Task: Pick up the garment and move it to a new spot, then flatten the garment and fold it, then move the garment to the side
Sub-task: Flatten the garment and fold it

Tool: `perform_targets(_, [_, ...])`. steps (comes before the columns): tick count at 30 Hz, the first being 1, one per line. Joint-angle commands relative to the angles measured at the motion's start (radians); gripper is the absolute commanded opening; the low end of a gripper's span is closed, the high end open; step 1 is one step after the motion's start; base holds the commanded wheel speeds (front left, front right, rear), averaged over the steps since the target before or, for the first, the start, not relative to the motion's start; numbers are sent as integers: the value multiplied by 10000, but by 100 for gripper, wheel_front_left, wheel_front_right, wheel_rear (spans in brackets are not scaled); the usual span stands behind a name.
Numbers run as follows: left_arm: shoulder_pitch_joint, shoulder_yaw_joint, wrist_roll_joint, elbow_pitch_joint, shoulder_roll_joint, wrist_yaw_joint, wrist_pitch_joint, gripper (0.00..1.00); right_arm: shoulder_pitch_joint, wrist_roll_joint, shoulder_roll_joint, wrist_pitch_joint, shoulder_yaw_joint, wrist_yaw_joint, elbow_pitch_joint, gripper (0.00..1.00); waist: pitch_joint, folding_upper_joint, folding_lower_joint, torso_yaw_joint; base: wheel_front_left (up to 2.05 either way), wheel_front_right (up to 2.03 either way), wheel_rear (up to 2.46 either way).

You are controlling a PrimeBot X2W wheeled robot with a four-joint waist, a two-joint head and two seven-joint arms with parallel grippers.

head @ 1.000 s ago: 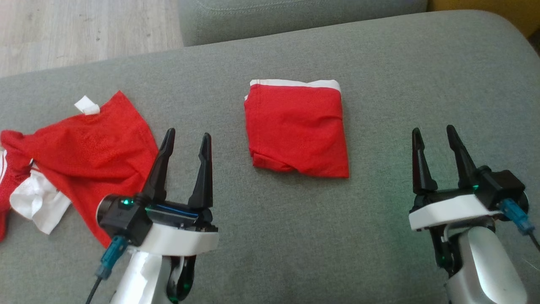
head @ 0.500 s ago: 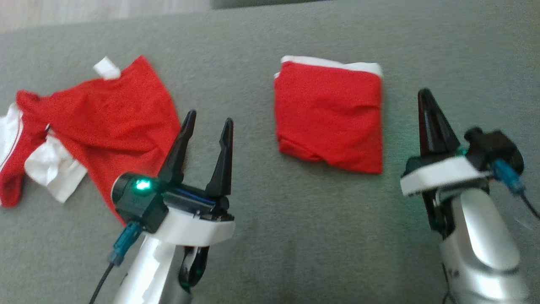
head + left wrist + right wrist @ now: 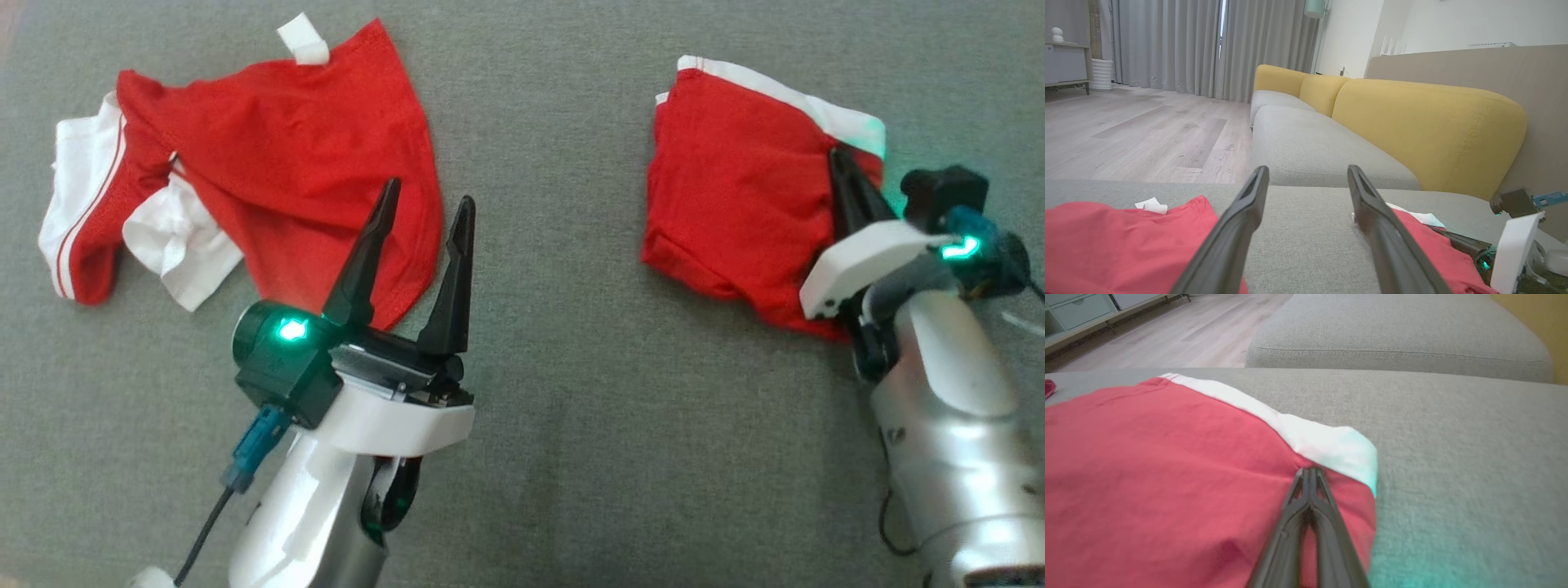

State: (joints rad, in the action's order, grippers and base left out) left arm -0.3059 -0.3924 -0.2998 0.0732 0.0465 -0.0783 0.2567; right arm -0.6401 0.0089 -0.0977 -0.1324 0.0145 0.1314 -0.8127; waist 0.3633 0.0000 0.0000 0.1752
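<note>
Bare grey seat cushion fills the bottom of the head view. At lower ctr-left the left gripper stands w/ fingers wide apart, holding nothing. Its tips overlap the edge of the red cloth behind, but contact can't be told.

At mid-right the right gripper has both fingers pressed together, pinching the folded garment just below its white band, near the far right corner. In the right wrist view the cloth puckers around the tips. The garment, a red square, lies on the cushion at upper right of the head view.

Further back, at upper left, a crumpled garment in red and white sprawls unfolded, well apart from the folded one. Beyond, in the left wrist view, are a second seat cushion and a yellow backrest.

The step in hand looks like the last one: shifting the folded piece to the side. A one-corner pinch probably won't hold every layer, so keep the move low and slow. Drag rather than lift high, or the fold may fall open. Steer away from the crumpled pile, and let go only once the cloth lies flat.
</note>
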Motion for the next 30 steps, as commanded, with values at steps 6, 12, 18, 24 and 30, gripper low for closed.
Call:
perform_targets(6, [-244,277,-65,-335,37,91,51,100,-821,-108,338,-864,-601,-7,-185,0,-170,0,0,-122,0,0,0])
perform_targets(12, [-235,164,-111,-331,37,98,51,100,-1177,492,466,-1101,-1915,-7,-238,0,-323,0,0,-95,0,0,0])
perform_targets(18, [-245,117,-157,-336,37,79,51,100,-1176,976,472,-371,-3253,-7,-1542,0,-352,0,0,86,0,0,0])
perform_targets(24, [-100,231,-132,-264,37,131,51,100,-1154,1741,473,-96,-4219,-7,-2271,0,-515,0,0,18,0,0,0])
perform_targets(30, [47,427,-35,-264,37,143,51,100,-1286,2099,473,-881,-4255,-7,-2235,0,-823,0,0,-347,0,0,0])
